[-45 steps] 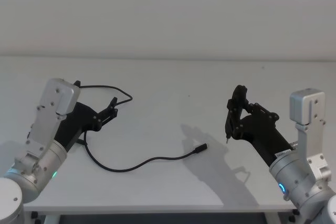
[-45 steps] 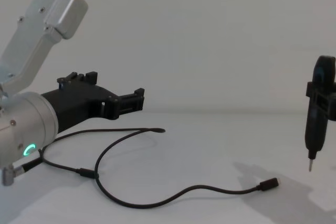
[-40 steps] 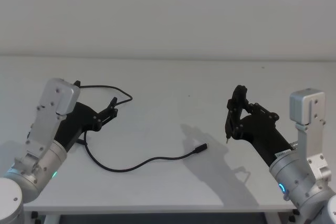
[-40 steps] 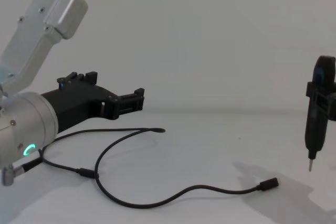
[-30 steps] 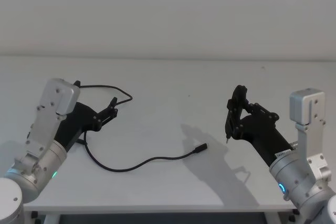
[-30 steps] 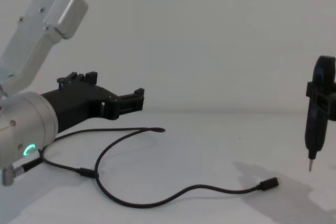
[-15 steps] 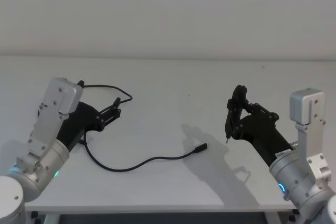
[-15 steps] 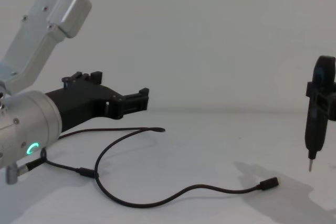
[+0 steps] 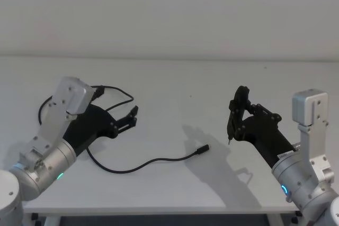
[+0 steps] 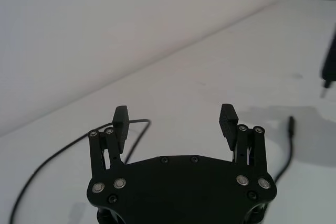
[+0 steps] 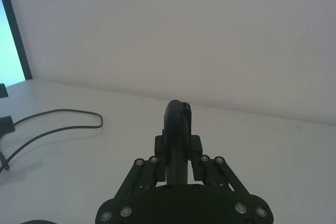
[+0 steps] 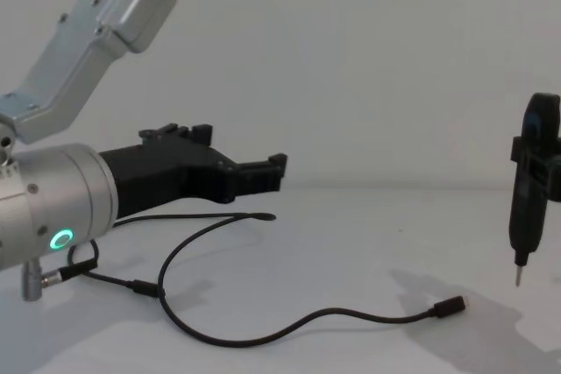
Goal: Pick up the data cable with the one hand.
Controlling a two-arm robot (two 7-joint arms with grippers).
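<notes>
One arm is nearer: in the head view the left gripper [image 9: 133, 114] hovers wide open and empty over the table [image 9: 175, 78]. The data cable [image 9: 139, 166] runs left to right nearer the robot, plug rightward. Left wrist view: nothing between the fingers. Chest view: the cable lies flat below it. The right gripper [image 9: 238, 110], parked, clamps a pen-like tool [image 9: 230, 129].
</notes>
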